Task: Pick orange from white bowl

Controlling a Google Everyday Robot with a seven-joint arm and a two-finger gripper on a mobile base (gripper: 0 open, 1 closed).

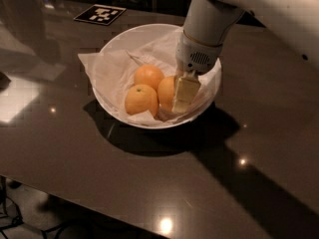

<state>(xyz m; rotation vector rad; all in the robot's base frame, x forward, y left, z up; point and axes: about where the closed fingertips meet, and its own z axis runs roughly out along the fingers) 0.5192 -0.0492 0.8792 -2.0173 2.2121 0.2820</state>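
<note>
The white bowl [114, 44] stands on the dark table, lined with crumpled white paper napkin, and holds three oranges. My gripper [175, 97] reaches down into the right side of the bowl, right at the plain orange [166, 89], whose right half is hidden behind it. A like orange with a dark stem dot [141, 99] lies at the front left, touching the plain one. A third orange [148, 75] lies behind these two. My white arm [209, 19] comes down from the upper right.
The glossy dark table [75, 158] runs around the bowl, and its near edge crosses the lower left. A black-and-white marker tag [99, 14] lies flat behind the bowl at the back left. Bright light reflections lie on the table at the left.
</note>
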